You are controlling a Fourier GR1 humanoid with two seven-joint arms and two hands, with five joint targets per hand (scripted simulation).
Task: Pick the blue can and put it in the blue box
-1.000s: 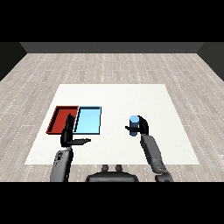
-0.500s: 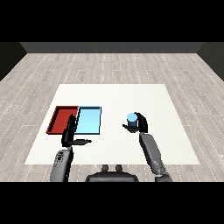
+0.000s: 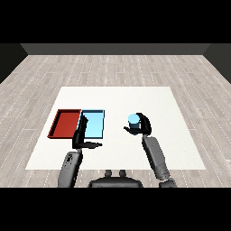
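Looking through the head view, you have the blue can (image 3: 133, 120) held in the right hand (image 3: 141, 127), whose fingers and thumb curl round its side. The can stands upright, long axis vertical, its pale top facing up toward the camera. It sits right of the table's middle, and whether its base touches the white table (image 3: 117, 97) or is just clear of it cannot be told from this angle.

The relation that governs your next move is sideways: the light blue tray (image 3: 94, 124) lies to the left of the can, apart from it with bare table between, at about the same depth. The tray's long axis runs away from the robot. The red tray (image 3: 66, 123) touches its far-left side, so judge your stopping point short of that shared wall.

The left hand (image 3: 84, 139) is nearer the blue tray, moving right over its near-left corner with fingers straight and extended, holding nothing. It partly overlaps the tray's near edge and may crowd the approach.

Keep the can vertical as you carry it left; a tilt would likely let it roll once released in the tray.
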